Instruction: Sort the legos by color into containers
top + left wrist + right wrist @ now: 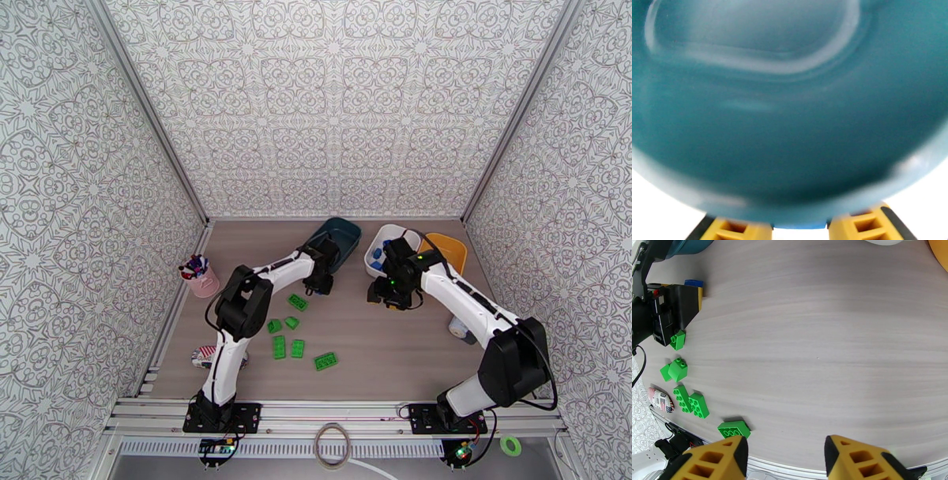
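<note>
Several green legos (298,301) lie scattered on the table left of centre, and they show again in the right wrist view as green legos (699,405). My left gripper (318,283) sits at the near rim of the dark teal bin (341,235), shut on a small blue lego (694,283); a blue strip of that lego (800,226) shows between its yellow fingers (730,231). Blue legos (378,254) lie in the white bin (373,267). The yellow bin (452,246) stands right of it. My right gripper (387,298) hovers open over bare table, fingers (723,459) apart.
A pink cup of pens (201,276) stands at the left edge. A white printed pouch (207,357) lies near the left arm's base, also seen as the pouch (661,399). A small white object (458,326) sits beside the right arm. Patterned walls enclose the table.
</note>
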Action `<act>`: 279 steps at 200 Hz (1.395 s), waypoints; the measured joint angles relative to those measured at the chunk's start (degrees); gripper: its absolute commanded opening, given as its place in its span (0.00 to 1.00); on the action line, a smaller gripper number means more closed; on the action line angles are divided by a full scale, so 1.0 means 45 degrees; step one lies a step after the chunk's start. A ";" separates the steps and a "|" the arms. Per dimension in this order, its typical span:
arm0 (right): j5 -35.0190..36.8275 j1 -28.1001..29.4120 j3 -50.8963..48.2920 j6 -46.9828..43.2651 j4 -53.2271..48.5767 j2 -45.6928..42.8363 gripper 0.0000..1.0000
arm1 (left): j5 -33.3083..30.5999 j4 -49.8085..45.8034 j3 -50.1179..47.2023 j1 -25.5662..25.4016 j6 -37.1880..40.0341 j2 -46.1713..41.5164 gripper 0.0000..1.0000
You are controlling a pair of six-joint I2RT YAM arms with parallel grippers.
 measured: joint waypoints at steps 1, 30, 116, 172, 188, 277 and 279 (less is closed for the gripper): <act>0.0000 -0.0005 0.0000 -0.0005 0.0000 0.0000 0.56 | 0.0000 0.0000 -0.0005 -0.0005 -0.0005 0.0000 0.37; 0.0146 -0.0257 0.0000 0.0000 0.0019 -0.0005 0.56 | 0.0000 -0.0019 -0.0510 -0.0471 -0.0325 -0.0423 0.36; -0.0627 -0.0665 -0.0622 0.0257 0.1700 0.0447 0.57 | 0.1418 -0.0243 0.0306 -0.2331 -0.2356 -0.1719 0.36; -0.1545 -0.1375 0.0957 0.0253 0.2064 0.1710 0.57 | 0.3128 -0.0423 0.2759 -0.1719 -0.3395 -0.1311 0.36; -0.1787 -0.1870 0.1214 0.0267 0.2239 0.1710 0.57 | 0.3886 -0.0311 0.3784 -0.1438 -0.3740 -0.0792 0.37; -0.2157 -0.5173 0.1384 0.0233 0.2025 0.1166 0.57 | 0.7247 0.2171 0.7868 -0.0374 -0.7130 0.2569 0.39; -0.2161 -0.5187 0.1399 0.0233 0.2016 0.1156 0.57 | 0.7320 0.2293 0.7980 -0.0355 -0.7295 0.2696 0.40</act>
